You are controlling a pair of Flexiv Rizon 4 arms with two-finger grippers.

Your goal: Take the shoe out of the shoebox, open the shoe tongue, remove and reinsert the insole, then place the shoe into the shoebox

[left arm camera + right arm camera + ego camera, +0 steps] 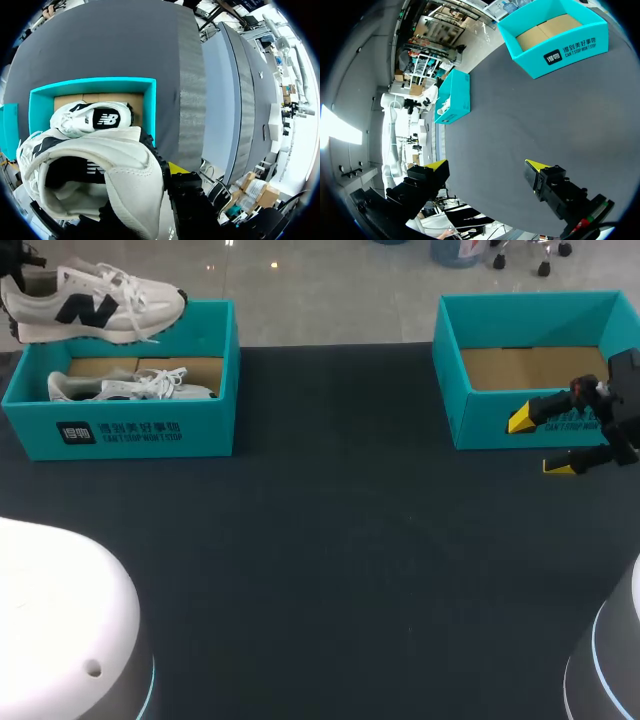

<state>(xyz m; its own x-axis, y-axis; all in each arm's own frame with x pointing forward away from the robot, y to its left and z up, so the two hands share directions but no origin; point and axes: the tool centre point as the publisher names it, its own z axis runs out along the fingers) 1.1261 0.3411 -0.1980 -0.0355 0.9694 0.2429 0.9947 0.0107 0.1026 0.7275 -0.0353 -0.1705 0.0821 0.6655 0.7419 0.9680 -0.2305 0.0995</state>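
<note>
- White sneaker with black logo (95, 305) pinched in my left gripper (167, 172), above the teal cardboard shoebox (130, 435).
- Matching sneaker (130, 387) lies inside it.
- My right gripper (540, 444) hangs spread.

My left gripper (150, 186) hangs above the table's far left corner, clamped on the heel of the shoe (95, 302), with one yellow fingertip (176, 168) showing against its outer side. My right gripper (540, 444) hangs near the right edge, fingers spread wide and slanting down, pointing toward the left edge.

Dark table (340, 540); left shoebox (205, 425), right shoebox (478, 420)
</note>
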